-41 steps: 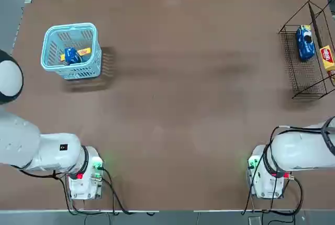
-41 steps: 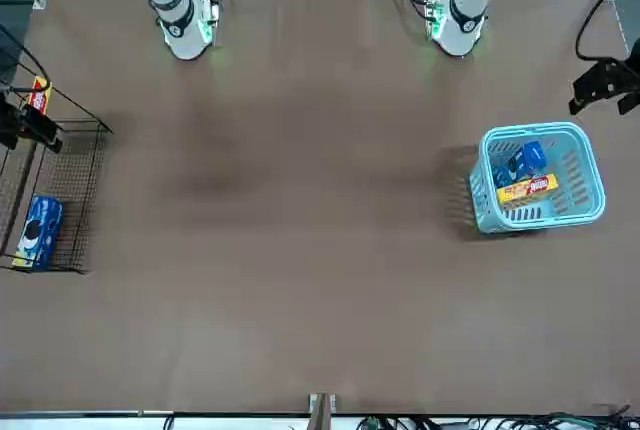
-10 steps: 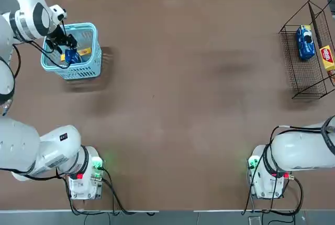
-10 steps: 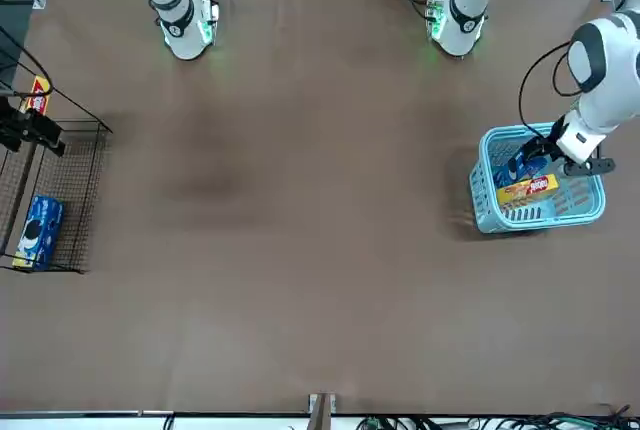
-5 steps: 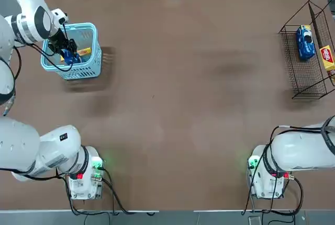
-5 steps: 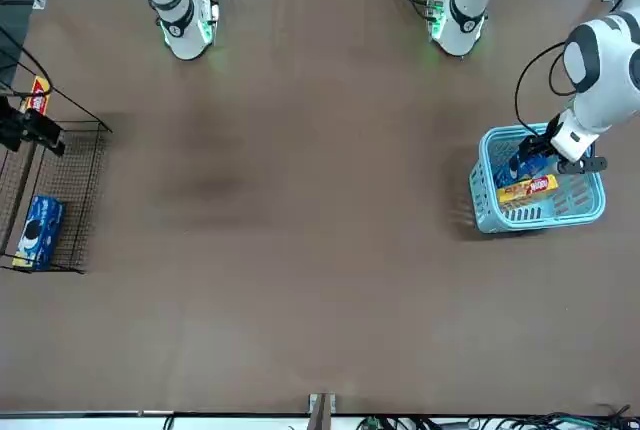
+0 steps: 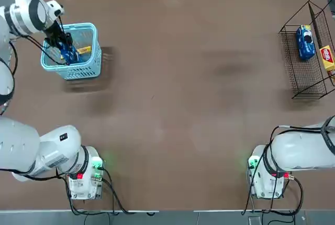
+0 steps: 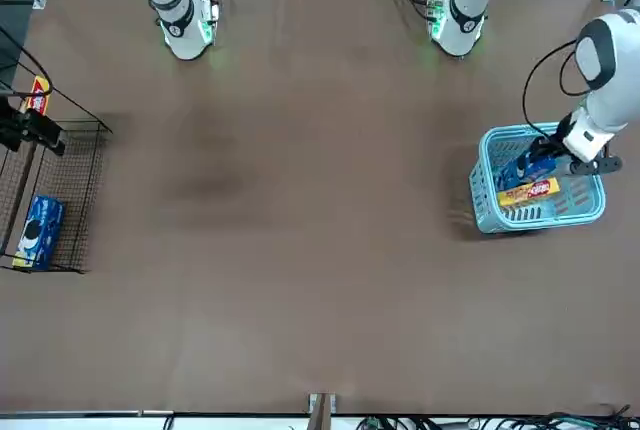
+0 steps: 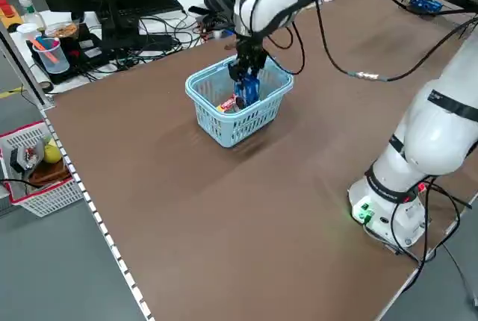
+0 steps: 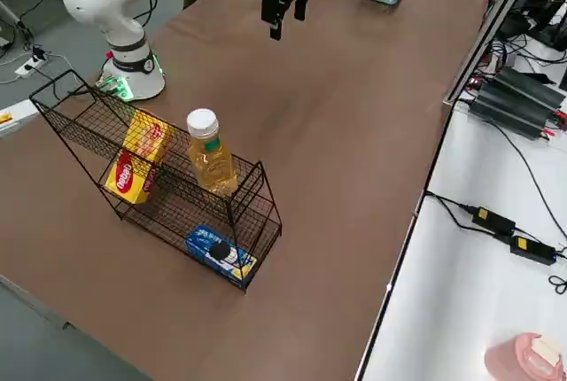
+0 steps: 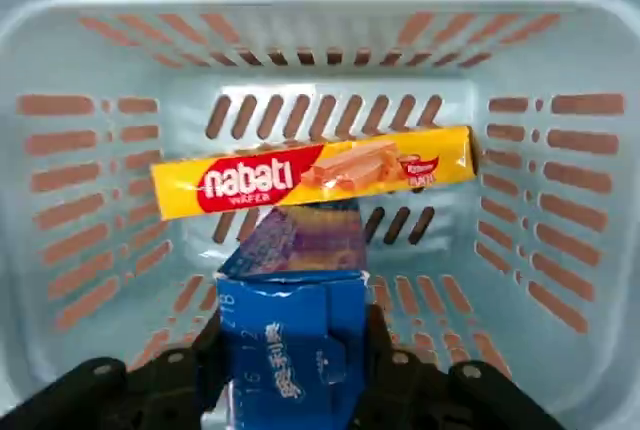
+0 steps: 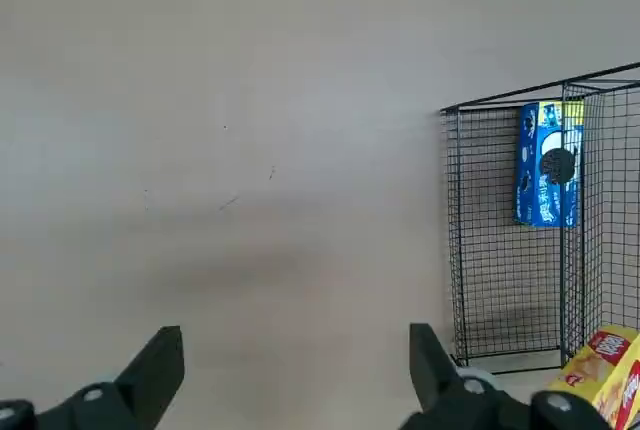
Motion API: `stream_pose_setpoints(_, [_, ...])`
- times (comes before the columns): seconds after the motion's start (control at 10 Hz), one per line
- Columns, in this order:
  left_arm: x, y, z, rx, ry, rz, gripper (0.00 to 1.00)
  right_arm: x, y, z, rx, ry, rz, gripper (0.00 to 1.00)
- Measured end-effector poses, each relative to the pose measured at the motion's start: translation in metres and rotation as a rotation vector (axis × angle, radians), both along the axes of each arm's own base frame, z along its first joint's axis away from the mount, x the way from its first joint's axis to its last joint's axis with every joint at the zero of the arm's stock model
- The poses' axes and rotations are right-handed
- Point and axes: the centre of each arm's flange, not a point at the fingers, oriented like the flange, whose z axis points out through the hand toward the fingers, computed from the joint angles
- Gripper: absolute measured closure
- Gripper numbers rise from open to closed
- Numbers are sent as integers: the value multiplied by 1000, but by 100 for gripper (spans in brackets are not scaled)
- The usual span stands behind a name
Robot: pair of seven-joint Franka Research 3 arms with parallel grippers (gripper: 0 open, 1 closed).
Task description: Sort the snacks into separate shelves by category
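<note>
Picking seems underway: inside the basket (image 7: 84, 71), the left claw (image 11: 292, 325) grasps a blue packet (image 11: 285, 375), lifting comes next, and the right claw (image 12: 297, 340) hangs open well away.

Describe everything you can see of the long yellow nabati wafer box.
The long yellow nabati box, smooth and printed, has a red oval logo, wafer pictures and a smaller red badge. Looking unopened, it lies inside the light blue slotted plastic basket, beside the blue packet between the left gripper's fingers.

Top/front cams: same tabletop, opp. sides
</note>
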Motion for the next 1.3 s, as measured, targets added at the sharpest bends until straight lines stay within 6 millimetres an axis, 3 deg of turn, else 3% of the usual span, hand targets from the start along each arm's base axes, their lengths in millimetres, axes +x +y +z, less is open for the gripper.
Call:
stream_pose_setpoints(0.3, [20, 3, 111, -2, 28, 39, 44, 0, 0, 0, 0, 0, 0, 0])
stream_pose_setpoints(0.4, [24, -11, 148, 2, 36, 95, 44, 0, 0, 0, 0, 0, 0, 0])
stream_pose_setpoints(0.5, [30, -36, 166, 7, 31, 151, 44, 0, 0, 0, 0, 0, -1, 0])
stream_pose_setpoints(0.7, [48, -142, 178, 24, 13, 244, 45, 0, -1, 0, 0, 0, -1, 0])
stream_pose_setpoints(0.9, [49, -249, 173, 18, 21, 309, 46, 0, -1, 0, 0, -1, -2, 0])
stream_pose_setpoints(1.3, [26, -407, 159, -59, 65, 309, 46, 1, 0, -1, 0, -2, -1, 0])
